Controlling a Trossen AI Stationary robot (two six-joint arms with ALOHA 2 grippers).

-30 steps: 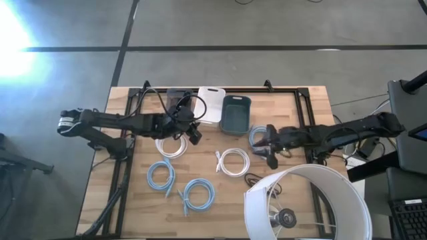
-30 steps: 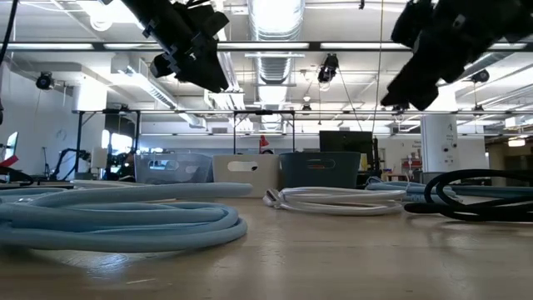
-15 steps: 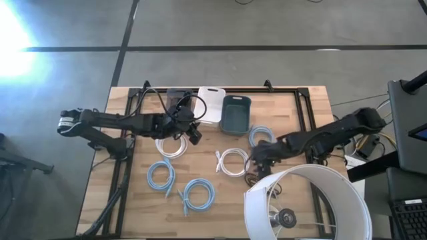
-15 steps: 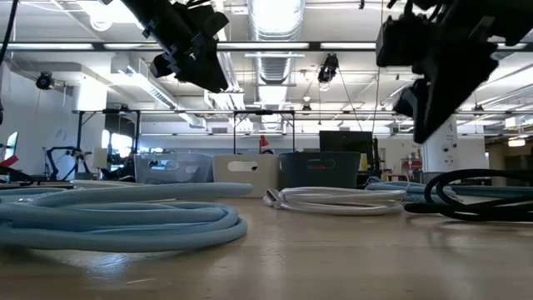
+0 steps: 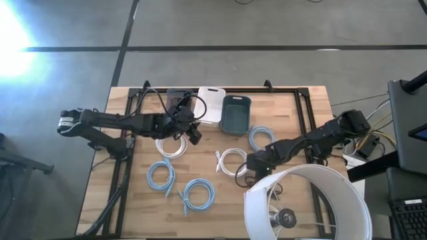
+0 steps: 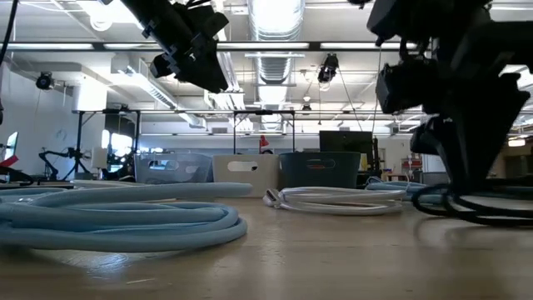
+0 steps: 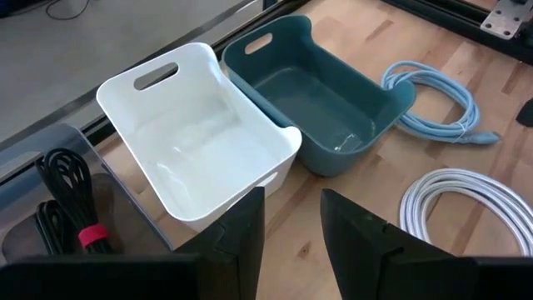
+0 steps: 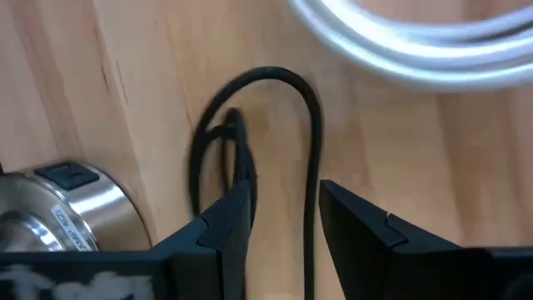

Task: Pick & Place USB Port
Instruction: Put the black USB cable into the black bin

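3 blue coils, 2 white, 1 black cable [image 8: 250,158] under right gripper [image 5: 250,163], jaws released astride it.

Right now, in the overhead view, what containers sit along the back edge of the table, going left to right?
Clear bin holding black cables → white bin → teal bin. All three stand side by side, just behind the coiled cables.

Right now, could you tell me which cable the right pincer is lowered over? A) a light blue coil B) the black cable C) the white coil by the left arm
B: the right pincer straddles the black cable with its jaws open, beside the white coil.
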